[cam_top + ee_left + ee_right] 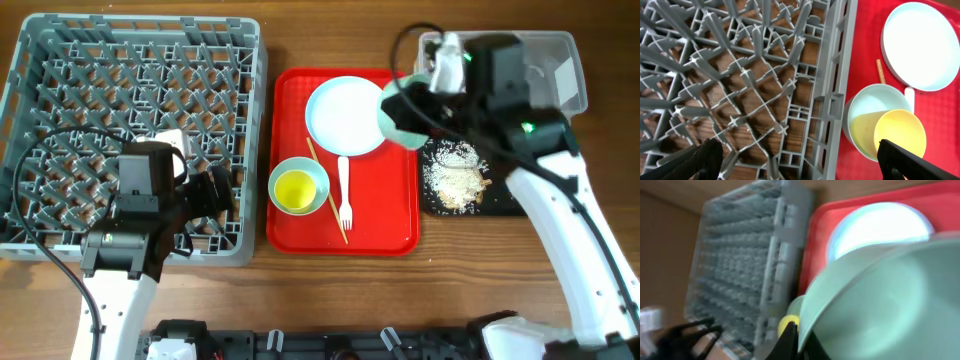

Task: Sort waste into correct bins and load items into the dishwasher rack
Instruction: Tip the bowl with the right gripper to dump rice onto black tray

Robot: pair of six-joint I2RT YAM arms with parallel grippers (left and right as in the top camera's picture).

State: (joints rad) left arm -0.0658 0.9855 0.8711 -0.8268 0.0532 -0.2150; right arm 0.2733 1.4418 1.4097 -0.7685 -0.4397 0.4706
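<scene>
My right gripper is shut on the rim of a pale blue-green bowl, held tilted above the right edge of the red tray; the bowl fills the right wrist view. The blue plate, a second bowl with the yellow cup inside, the white fork and a chopstick lie on the tray. My left gripper is open and empty over the front right corner of the grey rack. Rice scraps lie in the black tray. The wrapper is not in view.
The flat red serving tray sits between the rack and the black tray. The clear tub stands at the back right, partly hidden by my right arm. In the left wrist view the bowl and cup lie just right of the rack wall.
</scene>
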